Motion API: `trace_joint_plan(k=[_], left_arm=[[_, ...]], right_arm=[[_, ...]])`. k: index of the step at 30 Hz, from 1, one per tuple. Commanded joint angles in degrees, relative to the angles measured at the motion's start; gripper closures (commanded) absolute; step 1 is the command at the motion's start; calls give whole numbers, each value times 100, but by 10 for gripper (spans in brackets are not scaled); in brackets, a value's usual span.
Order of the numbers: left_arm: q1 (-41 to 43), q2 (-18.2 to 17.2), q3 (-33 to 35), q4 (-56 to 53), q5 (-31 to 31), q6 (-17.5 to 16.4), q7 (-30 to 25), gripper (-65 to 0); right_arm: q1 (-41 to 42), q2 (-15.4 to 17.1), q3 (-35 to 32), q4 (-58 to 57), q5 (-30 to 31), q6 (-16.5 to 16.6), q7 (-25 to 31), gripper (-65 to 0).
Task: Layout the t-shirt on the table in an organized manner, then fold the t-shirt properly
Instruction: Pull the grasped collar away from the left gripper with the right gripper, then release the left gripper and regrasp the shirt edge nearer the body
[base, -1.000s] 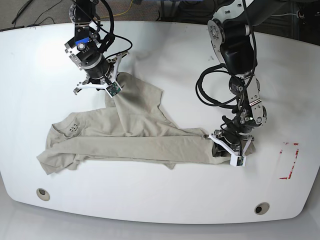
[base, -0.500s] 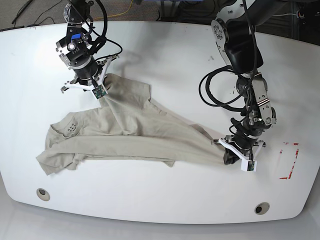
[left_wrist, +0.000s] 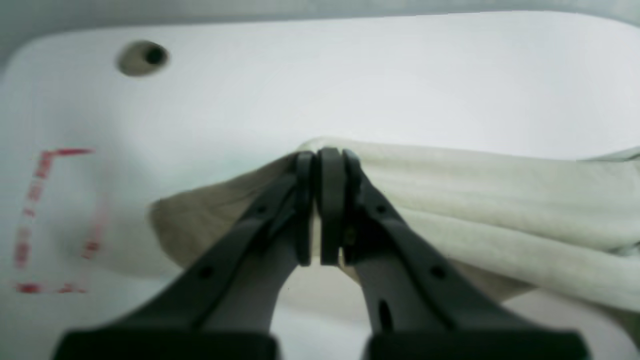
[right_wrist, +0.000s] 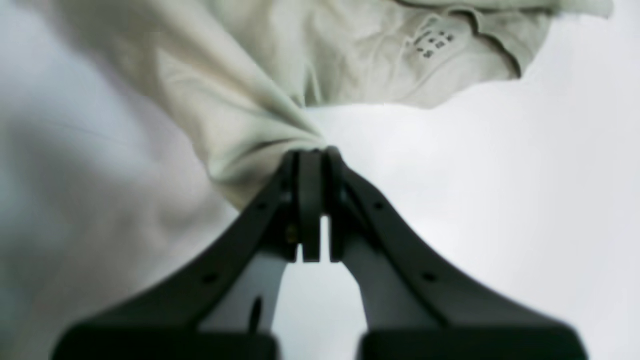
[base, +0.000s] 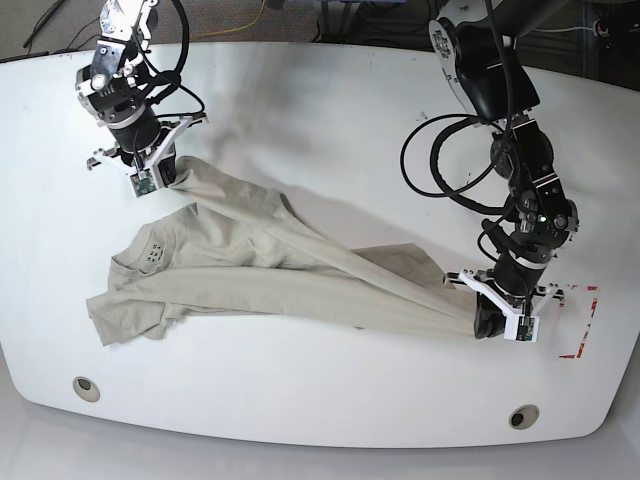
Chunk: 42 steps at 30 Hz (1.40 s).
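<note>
The beige-grey t-shirt (base: 270, 265) lies stretched across the white table (base: 330, 130), collar and label at the left (base: 150, 255). My left gripper (base: 488, 322) is shut on a bunched edge of the shirt at the right; in the left wrist view (left_wrist: 322, 160) the fabric (left_wrist: 500, 200) trails off to the right. My right gripper (base: 163, 175) is shut on another edge of the shirt at the far left; in the right wrist view (right_wrist: 312, 157) the cloth (right_wrist: 250, 90) fans out from its tips, with the collar label (right_wrist: 432, 42) visible.
A red tape rectangle (base: 580, 320) lies just right of my left gripper, also in the left wrist view (left_wrist: 45, 215). Grommet holes sit near the front edge at the left (base: 86, 388) and right (base: 522, 417). Cables hang from the arm at the right (base: 440, 170).
My right gripper has pulled its edge of the shirt up and to the left. My left gripper has dragged its edge right and toward the front. The shirt is stretched longer between them.
</note>
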Motion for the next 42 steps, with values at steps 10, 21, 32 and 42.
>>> trace_joint_plan(k=[10,21,32,42], left_arm=[[318,-336,605,1328,-60,60,85,0],[476,-749,1458,2014,-34,60,76,0],[397,-1118,1686,2119,-25,60,85,0],[916,-1092,1678,2119,-43,51,93,-214]], right_arm=[[-25,379,1439,148,1909,378,60,0],[186,1117,2274,122,3281,317,-2,0],[564,1521,2635,113,3676,97,-661,0],[520,1302,2582,113,3659,115,-670,0]])
